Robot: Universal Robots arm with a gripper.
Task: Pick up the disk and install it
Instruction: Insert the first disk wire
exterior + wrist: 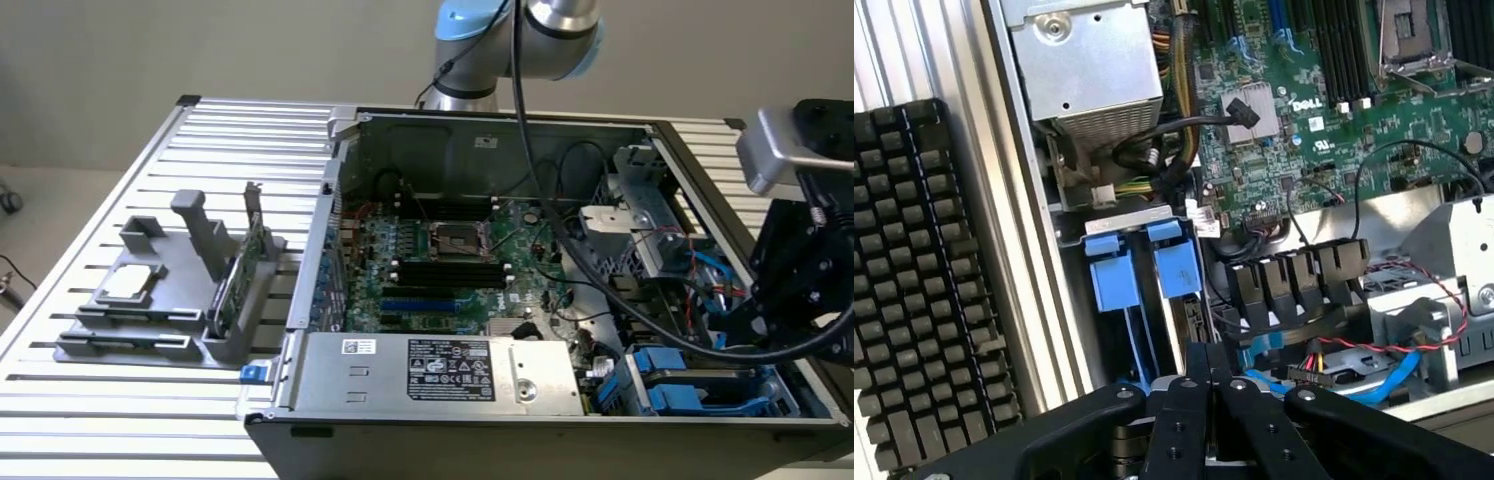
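Disk (1176, 268) sits edge-on in drive bay at corner of one open tower case (441, 155); two blue tabs (1114, 280) side by side there. One gripper (1209, 372) hovers just above bay, fingers pressed together, gripping nothing. One power supply (441, 370), label print unreadable. Motherboard (1294, 60) marked "DELL". Slatted aluminium table (134, 430); grey rack (160, 300) on exterior view's left holds one silver chip (134, 283), one green card (247, 270), two memory sticks.

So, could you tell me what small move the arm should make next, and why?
Probably a short, slow descent: the pincer hangs over the drive bay, close to the blue-railed disk but seemingly not touching it, with cables crowding the other side.
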